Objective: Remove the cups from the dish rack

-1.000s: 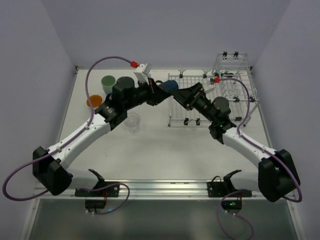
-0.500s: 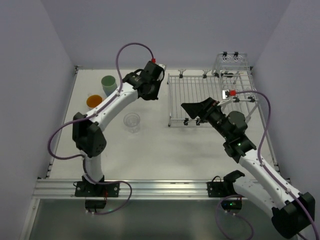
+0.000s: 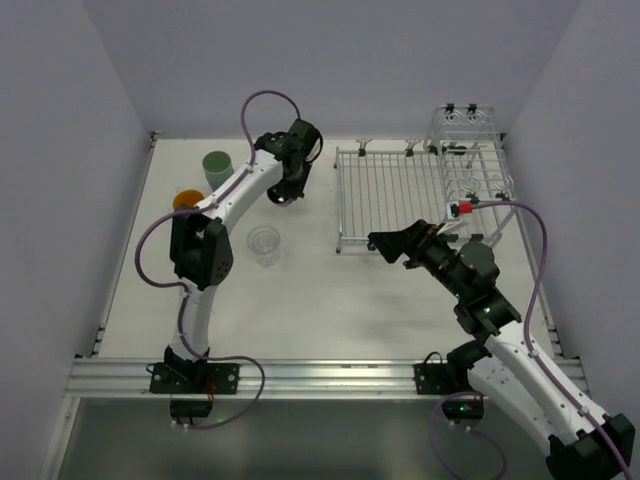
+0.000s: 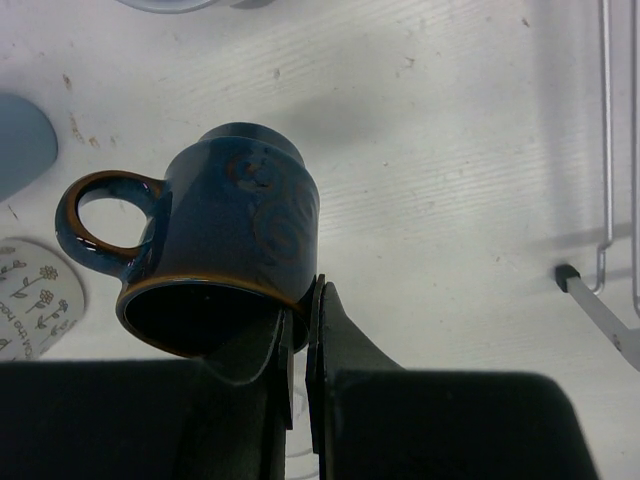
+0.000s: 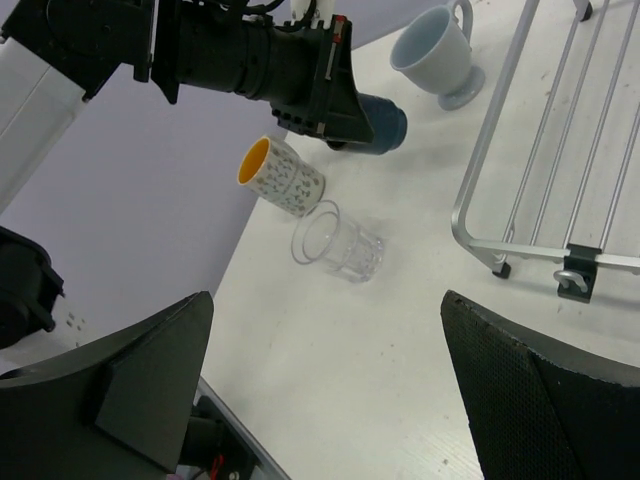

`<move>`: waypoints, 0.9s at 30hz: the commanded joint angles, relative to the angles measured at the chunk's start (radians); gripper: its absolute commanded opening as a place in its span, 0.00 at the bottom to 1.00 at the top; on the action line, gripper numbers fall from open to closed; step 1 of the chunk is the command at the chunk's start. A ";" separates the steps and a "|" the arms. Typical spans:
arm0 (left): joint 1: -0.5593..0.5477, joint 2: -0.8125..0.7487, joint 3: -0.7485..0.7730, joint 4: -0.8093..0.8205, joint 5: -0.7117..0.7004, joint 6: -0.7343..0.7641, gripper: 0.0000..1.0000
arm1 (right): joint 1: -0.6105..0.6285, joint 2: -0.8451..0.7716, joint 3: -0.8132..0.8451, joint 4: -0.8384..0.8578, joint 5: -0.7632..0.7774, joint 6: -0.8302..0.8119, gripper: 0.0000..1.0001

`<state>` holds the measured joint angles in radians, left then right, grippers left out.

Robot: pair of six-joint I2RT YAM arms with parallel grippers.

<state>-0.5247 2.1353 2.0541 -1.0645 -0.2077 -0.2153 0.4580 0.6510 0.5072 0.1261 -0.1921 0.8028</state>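
Because the left jaws are clenched on only the rim of the navy mug (image 4: 240,220), pinching its wall from inside and outside, it could swing or slip if let go before its base sits flat on the worktop (image 4: 450,150), left of the dish rack (image 3: 400,190). The left arm (image 3: 235,190) stretches far forward, wrist bent down. The right jaws stand spread wide and empty near the rack's front edge.

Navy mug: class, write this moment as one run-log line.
left pincer: shut on navy mug rim | navy mug: outside dish rack | right pincer: open, empty, by dish rack
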 commanded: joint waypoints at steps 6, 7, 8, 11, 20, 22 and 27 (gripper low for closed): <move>0.060 0.083 0.077 -0.038 0.044 0.065 0.00 | 0.001 -0.002 -0.004 0.000 0.008 -0.034 0.99; 0.063 0.089 0.077 -0.038 0.051 0.068 0.00 | 0.001 0.001 -0.004 0.000 0.008 -0.036 0.99; 0.066 0.094 0.077 -0.041 0.053 0.071 0.00 | 0.001 0.002 -0.006 0.000 0.008 -0.036 0.99; 0.071 0.109 0.077 -0.045 0.053 0.077 0.00 | 0.001 0.010 -0.012 0.010 0.002 -0.034 0.99; 0.077 0.149 0.089 -0.040 0.051 0.086 0.20 | 0.001 0.029 -0.006 0.020 -0.004 -0.039 0.99; 0.078 0.149 0.094 -0.037 0.048 0.085 0.28 | 0.001 0.033 -0.003 0.020 -0.003 -0.042 0.99; 0.080 0.143 0.100 -0.017 0.062 0.079 0.41 | 0.001 0.055 0.016 0.021 -0.007 -0.043 0.99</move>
<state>-0.4515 2.2833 2.1155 -1.0859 -0.1562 -0.1547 0.4580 0.6952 0.4988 0.1204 -0.1967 0.7799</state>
